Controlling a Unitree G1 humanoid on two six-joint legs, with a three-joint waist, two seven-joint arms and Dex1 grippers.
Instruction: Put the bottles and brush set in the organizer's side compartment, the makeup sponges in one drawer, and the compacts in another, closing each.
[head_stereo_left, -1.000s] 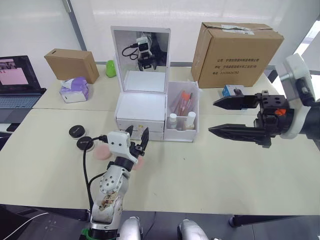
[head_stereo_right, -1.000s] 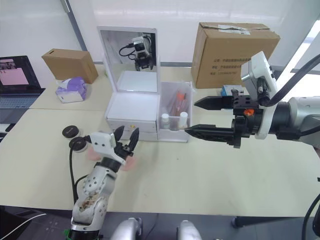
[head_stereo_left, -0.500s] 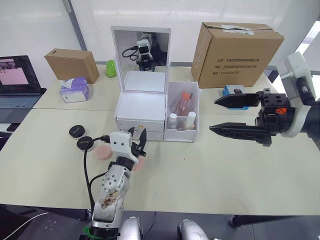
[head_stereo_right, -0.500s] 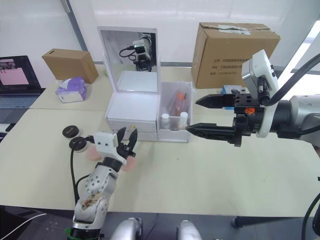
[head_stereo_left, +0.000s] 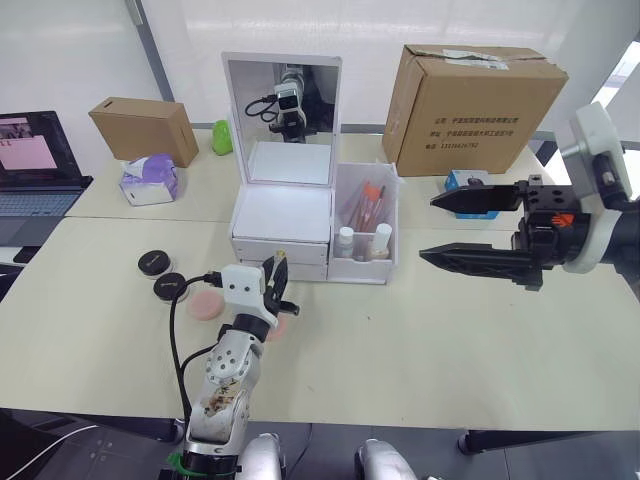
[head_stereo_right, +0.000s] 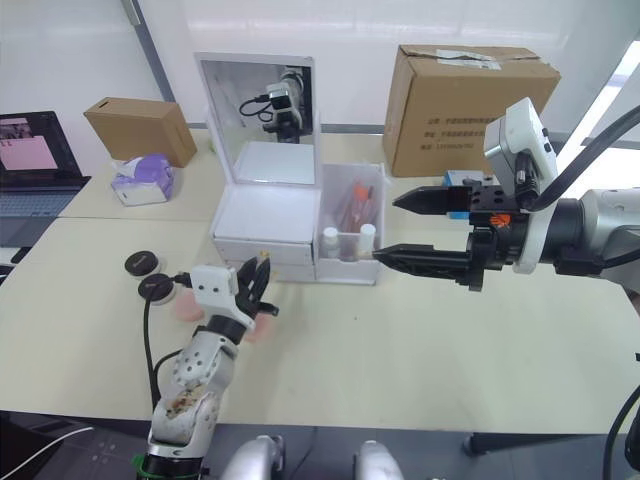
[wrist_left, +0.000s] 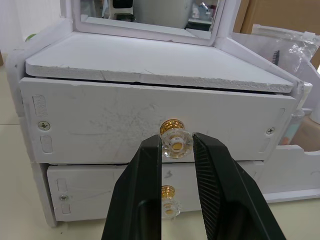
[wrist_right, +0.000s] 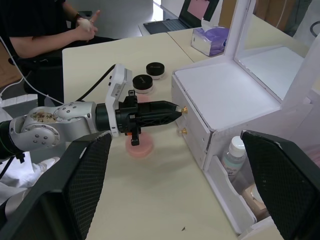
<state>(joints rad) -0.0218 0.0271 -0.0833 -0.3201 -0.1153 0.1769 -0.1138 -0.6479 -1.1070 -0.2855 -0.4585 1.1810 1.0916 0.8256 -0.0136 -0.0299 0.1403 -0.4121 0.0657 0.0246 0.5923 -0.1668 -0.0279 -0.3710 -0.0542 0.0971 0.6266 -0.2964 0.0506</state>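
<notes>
The white organizer (head_stereo_left: 282, 215) with a mirror stands mid-table. Its side compartment (head_stereo_left: 365, 262) holds two bottles (head_stereo_left: 345, 240) and a bagged brush set (head_stereo_left: 368, 200). Both drawers are closed. My left gripper (wrist_left: 176, 140) is shut on the top drawer's gold knob (wrist_left: 176, 136), at the organizer's front (head_stereo_left: 275, 268). Two pink makeup sponges (head_stereo_left: 207, 305) lie on the table beside that arm, one of them (wrist_right: 135, 150) under it. Two black compacts (head_stereo_left: 153, 262) sit further left. My right gripper (head_stereo_left: 427, 228) hangs open and empty in the air right of the organizer.
A large cardboard box (head_stereo_left: 470, 95) stands at the back right with a small blue item (head_stereo_left: 462, 182) before it. At the back left are a small box (head_stereo_left: 145, 128), a tissue pack (head_stereo_left: 150, 180) and a laptop (head_stereo_left: 35, 165). A person (wrist_right: 50, 25) sits off the table's left end.
My left gripper barely moved and its fingers closed from open onto the top drawer's knob. The right arm barely shifted.
</notes>
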